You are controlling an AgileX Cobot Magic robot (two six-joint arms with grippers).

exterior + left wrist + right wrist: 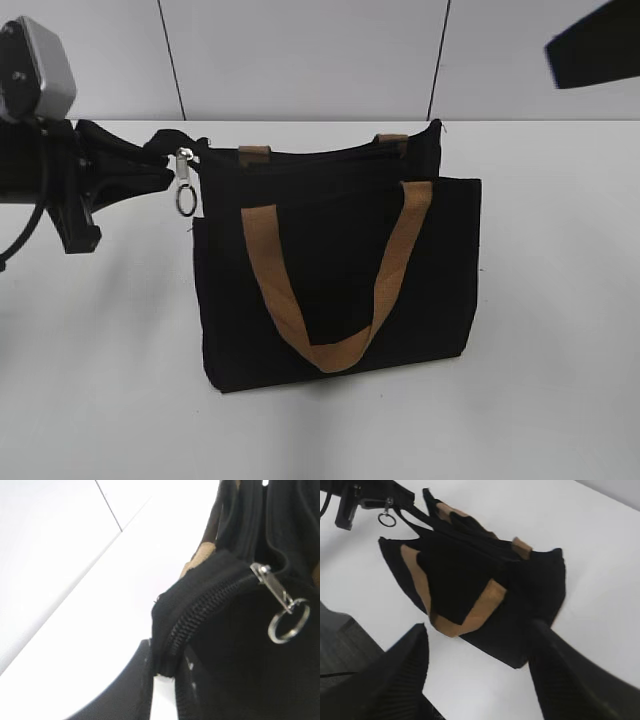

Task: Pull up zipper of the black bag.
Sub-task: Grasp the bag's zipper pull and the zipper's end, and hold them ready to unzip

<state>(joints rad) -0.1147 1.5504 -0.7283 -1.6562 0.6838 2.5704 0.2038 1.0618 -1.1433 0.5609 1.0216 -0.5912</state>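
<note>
On the white table stands the black bag, upright, a tan strap looping down its front panel. At its top left corner the left gripper is clamped on the fabric end of the zipper (the silvery pull tab with its ring hangs just beside). Above, clear of the bag, the right gripper hovers with fingers spread wide.

The left gripper fingertips are closed on the black bag's pinched corner.
</note>
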